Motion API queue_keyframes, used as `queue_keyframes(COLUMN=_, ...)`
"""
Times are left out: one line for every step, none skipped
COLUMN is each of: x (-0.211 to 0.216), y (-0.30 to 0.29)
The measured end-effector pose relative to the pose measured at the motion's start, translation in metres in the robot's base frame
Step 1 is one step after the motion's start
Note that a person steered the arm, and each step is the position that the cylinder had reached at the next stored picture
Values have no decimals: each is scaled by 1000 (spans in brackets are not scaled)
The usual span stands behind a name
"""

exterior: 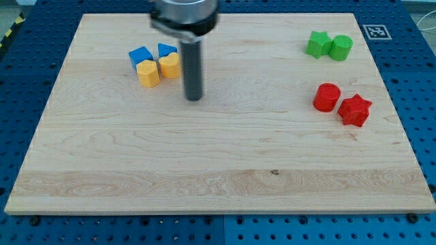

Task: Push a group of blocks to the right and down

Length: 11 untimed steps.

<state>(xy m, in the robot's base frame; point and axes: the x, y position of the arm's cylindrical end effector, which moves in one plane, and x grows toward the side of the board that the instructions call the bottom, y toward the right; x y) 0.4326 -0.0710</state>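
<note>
Looking from the near edge, you see bare desk (204,177) first, then the tool: a plain rod with no jaws, so nothing about it opens, closes or clamps. Its tip (195,99) stands on the wood at centre-left, touching no block.

Just beyond and to the left of the tip sits the cluster you most likely mean to move, judging by the task: two yellow blocks, one (148,73) further left and one (169,66) nearer the rod, with two blue blocks behind them, one (139,56) on the left and one (165,49) partly hidden by the yellow block nearer the rod. The four are packed close, touching or nearly so.

That is the relation to weigh. The group lies up-left of your tip, and the goal is right and down, so the tip is on the wrong side. You would need to circle to the cluster's far-left corner before pushing.

Well apart on the right stand a red cylinder (327,97) beside a red star (355,109), and beyond them a green block (317,43) and green cylinder (341,47).
</note>
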Motion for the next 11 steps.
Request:
queue_keyframes(x=15, y=-68)
queue_keyframes(x=0, y=-123)
queue_keyframes(x=-28, y=-136)
queue_keyframes(x=-62, y=-132)
queue_keyframes(x=-79, y=-103)
queue_keyframes(x=-81, y=-74)
queue_keyframes(x=-81, y=-54)
queue_keyframes(x=-81, y=-40)
queue_keyframes(x=-81, y=-20)
queue_keyframes(x=-72, y=6)
queue_keyframes(x=-50, y=33)
